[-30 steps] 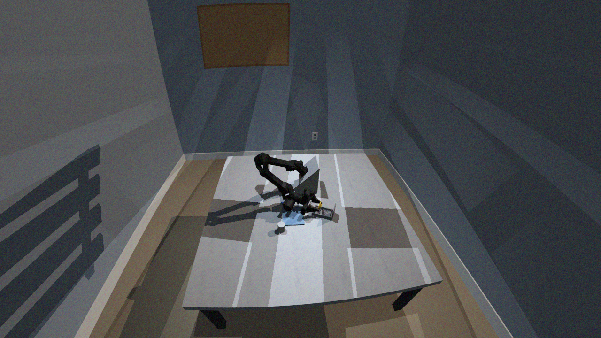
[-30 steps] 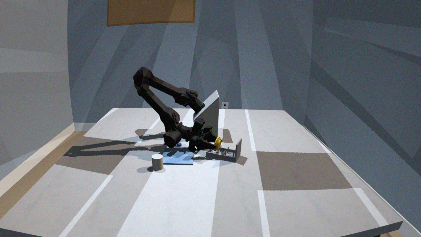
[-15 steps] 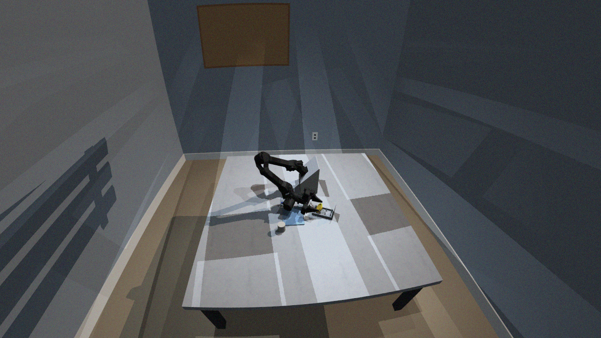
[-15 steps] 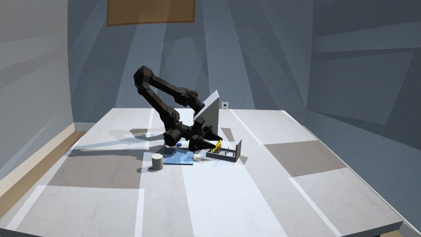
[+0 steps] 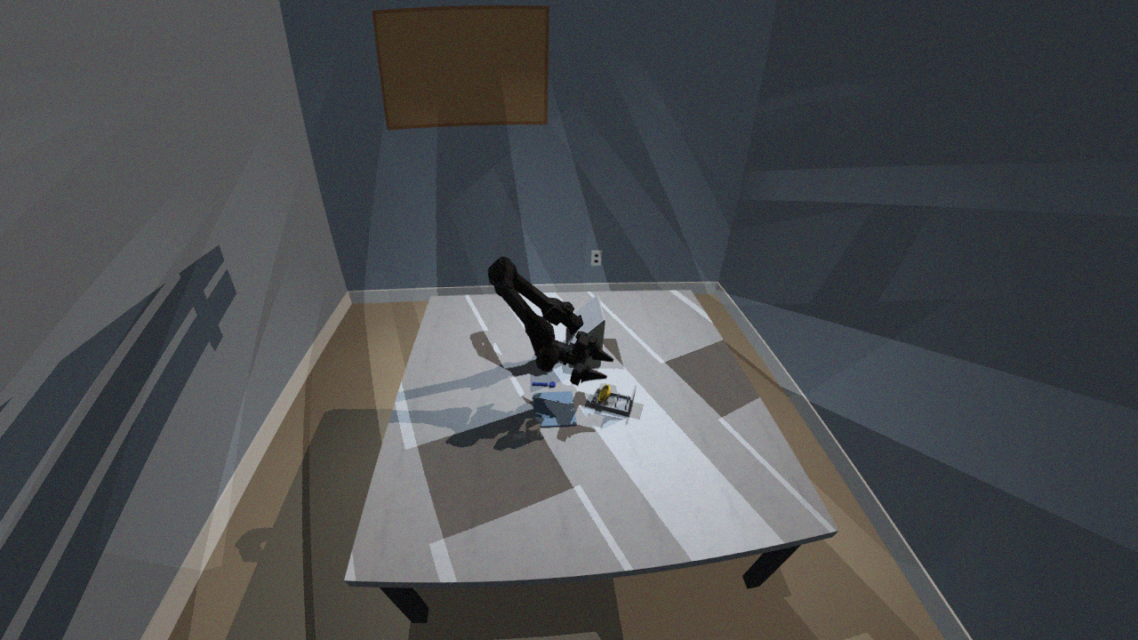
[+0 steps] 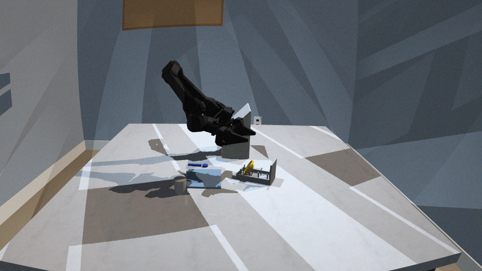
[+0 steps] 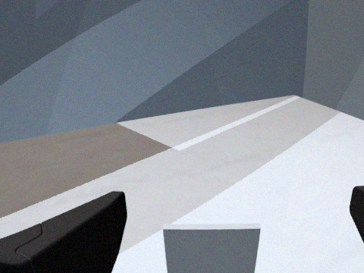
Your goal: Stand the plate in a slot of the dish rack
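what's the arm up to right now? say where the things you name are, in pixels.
The gripper (image 5: 609, 367) (image 6: 252, 136) (image 7: 241, 203) is open with nothing between its fingers, raised above the dish rack (image 5: 608, 411) (image 6: 253, 180). The yellow plate (image 5: 604, 394) (image 6: 249, 167) is in the rack, on edge but leaning, near the end away from the tall end panel (image 6: 273, 171) (image 7: 212, 250). Release looks done and the arm is clear of the plate. Exactly how it sits between the rails is too small to tell.
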Controlling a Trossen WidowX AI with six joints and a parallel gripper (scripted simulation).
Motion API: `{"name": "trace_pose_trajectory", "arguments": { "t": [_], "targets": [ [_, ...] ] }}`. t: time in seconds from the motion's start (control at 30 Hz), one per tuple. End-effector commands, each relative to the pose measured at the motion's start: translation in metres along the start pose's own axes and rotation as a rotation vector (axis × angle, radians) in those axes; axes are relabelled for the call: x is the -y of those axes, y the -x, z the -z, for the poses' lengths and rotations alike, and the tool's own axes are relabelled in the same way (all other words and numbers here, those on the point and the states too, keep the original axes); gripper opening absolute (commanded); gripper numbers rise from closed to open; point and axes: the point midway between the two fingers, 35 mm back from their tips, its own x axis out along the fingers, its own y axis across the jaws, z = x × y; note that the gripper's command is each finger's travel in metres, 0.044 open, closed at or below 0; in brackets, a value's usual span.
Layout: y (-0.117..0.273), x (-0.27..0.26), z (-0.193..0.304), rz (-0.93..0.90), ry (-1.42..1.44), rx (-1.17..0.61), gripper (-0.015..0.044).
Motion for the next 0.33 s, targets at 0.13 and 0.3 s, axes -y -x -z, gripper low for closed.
{"name": "trace_pose_trajectory", "arguments": {
  "t": [0.13, 0.3],
  "targets": [
    [-0.003, -0.003, -0.005, -0.049, -0.122, -0.082, 0.0400],
    [-0.006, -0.010, -0.004, -0.097, -0.248, -0.184, 0.0400]
  ]
}}
